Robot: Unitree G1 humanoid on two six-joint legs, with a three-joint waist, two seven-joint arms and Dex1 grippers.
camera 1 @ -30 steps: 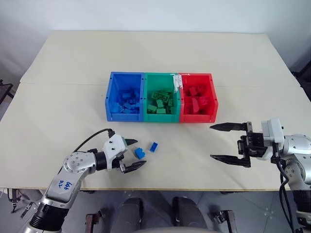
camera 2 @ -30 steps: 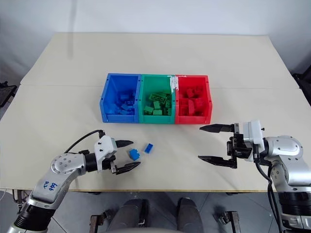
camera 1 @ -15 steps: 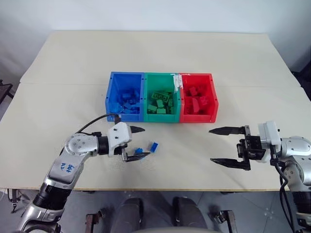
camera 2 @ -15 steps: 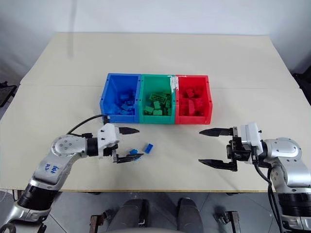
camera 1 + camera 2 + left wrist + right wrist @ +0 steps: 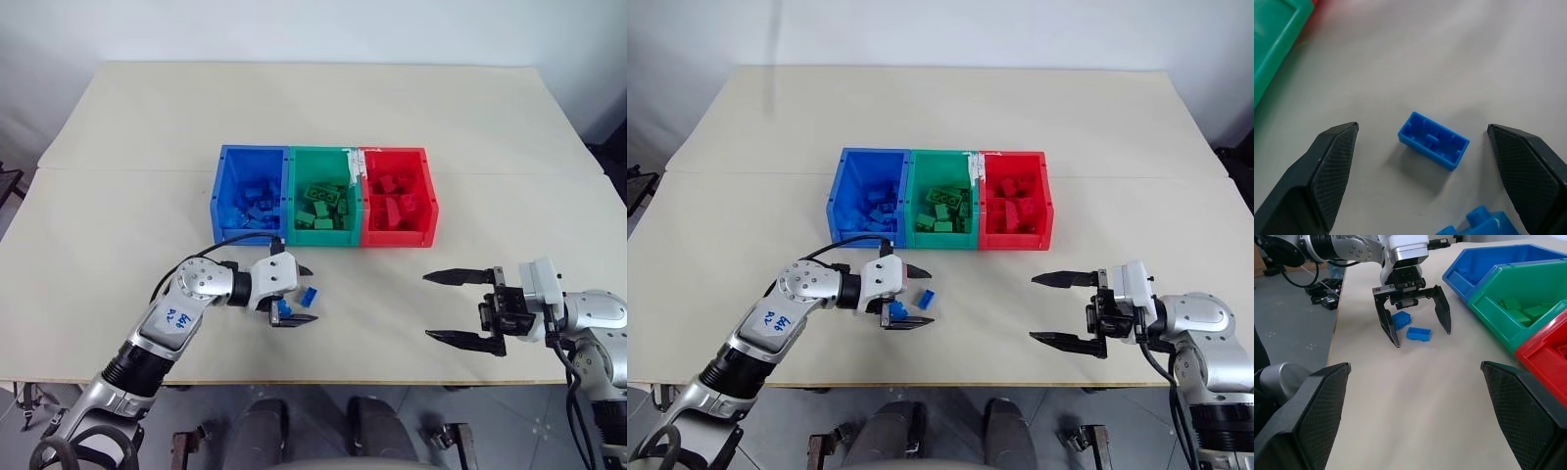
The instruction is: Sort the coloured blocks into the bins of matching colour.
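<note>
Now the left pincer [image 5: 292, 295] hangs spread wide astride a hollow-side-up blue block [image 5: 1433, 140], a second blue block [image 5: 1476, 224] just beside it at the pincer's 5 o'clock. Closing on one alone, then carrying it toward 12 o'clock to the blue bin [image 5: 223, 196], looks next. Well apart at 3 o'clock, the right pincer [image 5: 459, 307] gapes empty over the desk [image 5: 118, 235]; nothing blocks the path.

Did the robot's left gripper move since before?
Yes. The left gripper slid right, toward the bins. Its open fingers now straddle the two blue blocks on the table.
</note>
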